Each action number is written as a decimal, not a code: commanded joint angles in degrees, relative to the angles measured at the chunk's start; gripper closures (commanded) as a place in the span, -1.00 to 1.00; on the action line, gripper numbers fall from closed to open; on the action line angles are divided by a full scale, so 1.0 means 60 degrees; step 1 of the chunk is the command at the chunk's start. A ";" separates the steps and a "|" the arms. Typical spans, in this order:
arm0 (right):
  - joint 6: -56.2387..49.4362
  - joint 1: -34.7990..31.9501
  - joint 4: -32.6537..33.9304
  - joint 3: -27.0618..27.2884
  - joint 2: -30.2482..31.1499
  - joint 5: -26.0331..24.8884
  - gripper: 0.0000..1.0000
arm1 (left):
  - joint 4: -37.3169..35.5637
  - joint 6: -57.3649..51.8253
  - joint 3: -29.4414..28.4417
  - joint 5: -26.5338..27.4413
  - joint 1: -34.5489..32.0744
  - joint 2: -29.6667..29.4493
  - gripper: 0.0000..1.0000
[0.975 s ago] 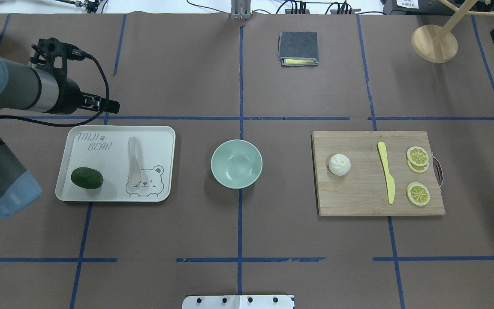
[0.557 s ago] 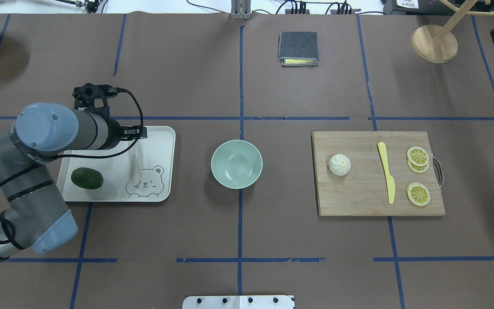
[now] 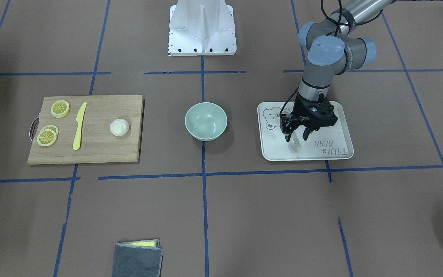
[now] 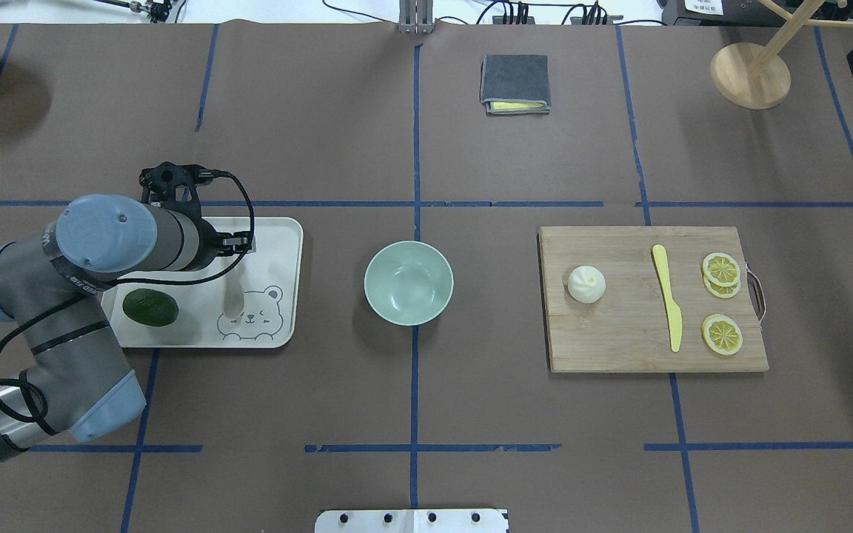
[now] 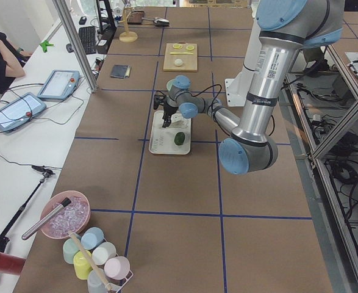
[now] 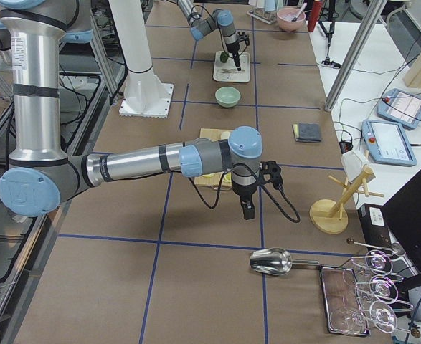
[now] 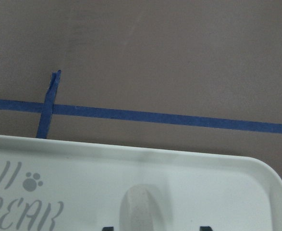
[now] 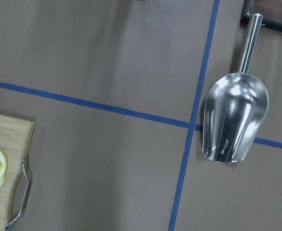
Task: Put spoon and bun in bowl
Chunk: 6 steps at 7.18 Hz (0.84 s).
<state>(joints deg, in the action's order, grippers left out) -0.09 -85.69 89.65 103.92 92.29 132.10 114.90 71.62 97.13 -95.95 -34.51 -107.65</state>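
The pale spoon [image 4: 232,300] lies on the bear tray [image 4: 278,237], its handle toward the far side. My left gripper [image 3: 295,135] is open and low over the tray, its fingers [image 3: 286,135] on either side of the spoon's handle [image 7: 140,207]. I cannot tell if they touch it. The mint-green bowl [image 4: 409,283] stands empty at the table's middle. The white bun [image 4: 586,284] sits on the wooden cutting board [image 4: 619,348]. My right gripper [image 6: 247,208] hangs over the table beyond the board's right end; I cannot tell whether it is open or shut.
A dark green fruit [image 4: 150,308] lies on the tray beside the spoon. A yellow knife [image 4: 668,296] and lemon slices [image 4: 721,268] lie on the board. A grey cloth [image 4: 514,83], a wooden stand [image 4: 750,74] and a metal scoop [image 8: 235,120] lie farther off.
My left arm has swung in from the far left edge and come down over the tray, so that its open gripper now stands at the spoon's handle. Nothing else has moved.
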 commanded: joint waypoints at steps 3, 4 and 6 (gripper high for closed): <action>0.0000 -0.0014 0.0000 -0.0050 0.0000 0.0000 -1.00 | 0.0011 0.0001 -0.0060 0.0010 0.0097 -0.0002 0.03; 0.0000 -0.0014 0.0000 -0.0064 0.0000 0.0000 -1.00 | 0.0011 0.0016 -0.0045 0.0199 0.0112 -0.0002 0.25; -0.0015 -0.0014 0.0000 -0.0079 0.0000 0.0000 -1.00 | 0.0025 0.0016 -0.0030 0.0245 0.0112 0.0012 0.46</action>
<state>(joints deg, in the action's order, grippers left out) -0.15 -85.78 89.65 103.49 92.29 132.10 114.98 71.71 96.87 -94.70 -33.85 -107.62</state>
